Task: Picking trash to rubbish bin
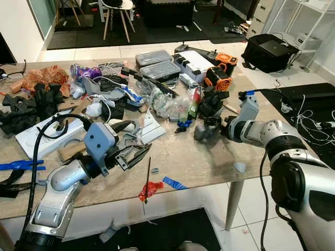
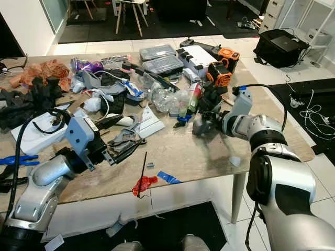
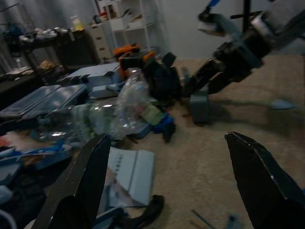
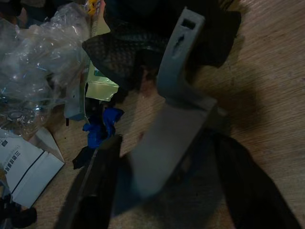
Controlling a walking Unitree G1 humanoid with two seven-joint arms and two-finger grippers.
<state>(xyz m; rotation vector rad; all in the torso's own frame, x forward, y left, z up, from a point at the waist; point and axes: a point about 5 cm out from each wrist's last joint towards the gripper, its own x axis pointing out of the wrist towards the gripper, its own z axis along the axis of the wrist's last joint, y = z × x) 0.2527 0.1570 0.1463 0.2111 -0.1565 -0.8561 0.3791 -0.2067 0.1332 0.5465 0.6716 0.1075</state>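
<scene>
Gripping grey bracket point(image 4: 176, 119), right tool point(image 1: 209, 129)

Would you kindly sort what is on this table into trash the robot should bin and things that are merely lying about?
Likely trash for the job:
- crushed clear plastic bottle
- red wrapper scrap
- blue strip
- grey plastic piece between the right claw fingers

Probably just lying about:
- orange tool
- grey parts cases
- black bag on the floor
- left claw, open and holding nothing

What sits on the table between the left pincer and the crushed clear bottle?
In the left eye view, a white folded carton lies between the left pincer and the crushed clear bottle, with grey plastic pieces beside it.
</scene>
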